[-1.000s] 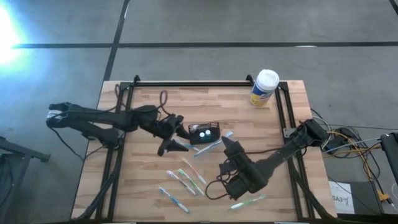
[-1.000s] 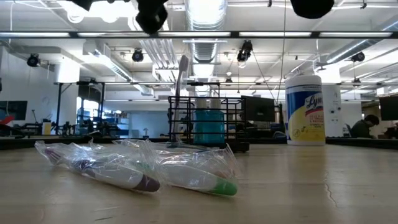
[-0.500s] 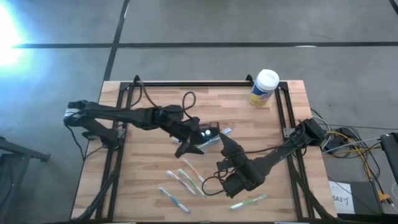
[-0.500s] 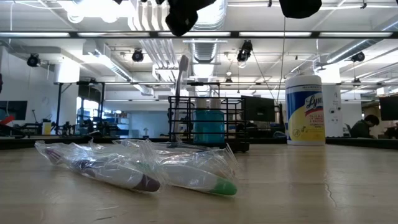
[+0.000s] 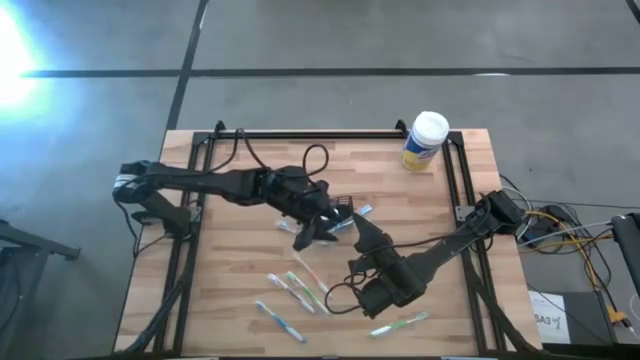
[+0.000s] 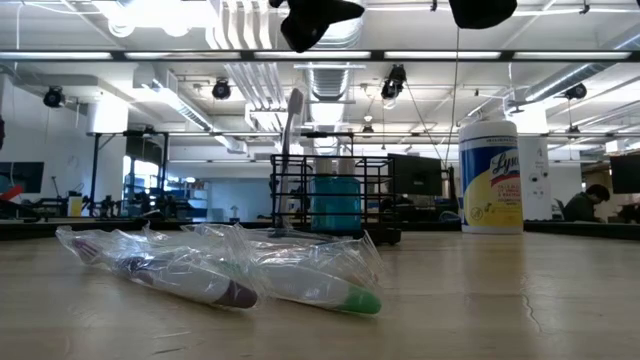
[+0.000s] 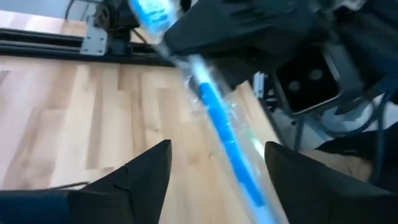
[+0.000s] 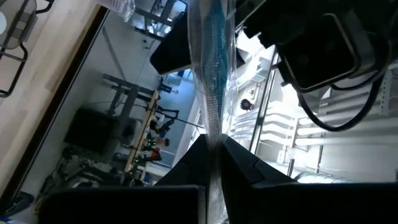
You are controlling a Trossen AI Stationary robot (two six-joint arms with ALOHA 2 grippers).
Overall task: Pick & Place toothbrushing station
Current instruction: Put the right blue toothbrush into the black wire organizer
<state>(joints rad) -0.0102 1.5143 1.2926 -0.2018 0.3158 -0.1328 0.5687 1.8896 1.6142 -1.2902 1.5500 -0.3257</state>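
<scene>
Nearest the bench's front edge lie several bagged toothbrushes [image 5: 300, 285], loose on the wood. Mid-bench, the right pincer [image 5: 362, 226] is clamped on a blue wrapped toothbrush [image 8: 211, 56] (plastic sleeve on). Just beside it, the left pincer [image 5: 318, 226] stands wide, its fingers [image 7: 140, 177] either side of that brush. The toothbrushing station [image 6: 335, 205] stands upright beneath them. Farthest, a yellow canister [image 5: 425, 142] stands at the rear corner.
</scene>
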